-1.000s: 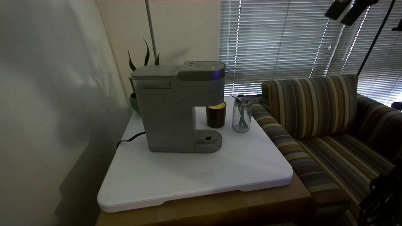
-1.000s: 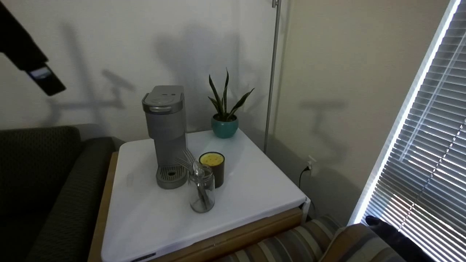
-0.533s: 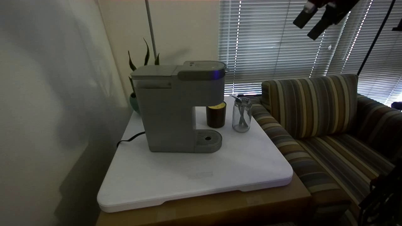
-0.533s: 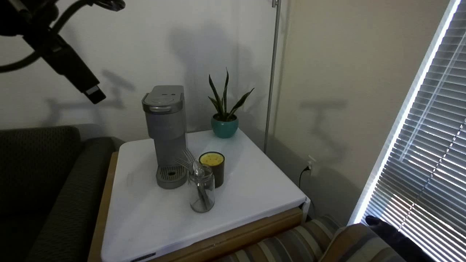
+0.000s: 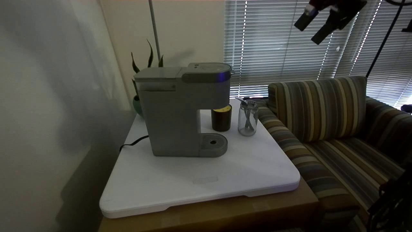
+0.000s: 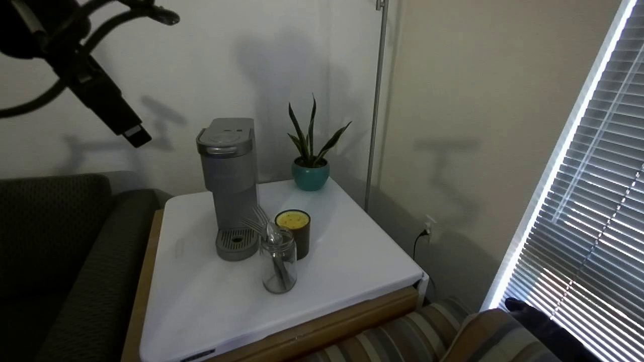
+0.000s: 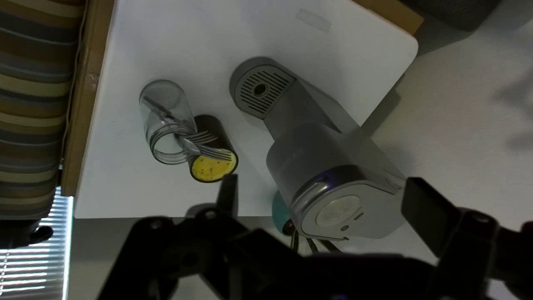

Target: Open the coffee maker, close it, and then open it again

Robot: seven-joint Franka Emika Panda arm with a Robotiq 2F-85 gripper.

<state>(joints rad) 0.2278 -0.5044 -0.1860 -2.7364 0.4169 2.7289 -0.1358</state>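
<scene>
The gripper (image 5: 306,33) hung spread in the air, well apart from the coffee maker (image 5: 173,122).
The coffee maker stood upright on the white tabletop (image 5: 173,183), its lid (image 5: 206,73) apparently down, though the dim light left this hard to judge. In the wrist view the fingers (image 7: 429,216) stood wide of each other; in both exterior views the gripper slanted downward. A dark cup (image 5: 221,120) with yellow inside stood near the round drip base (image 5: 214,149), with a glass jar (image 6: 279,269) of forks (image 7: 204,138) and a spoon (image 6: 273,233) just beside the cup.
</scene>
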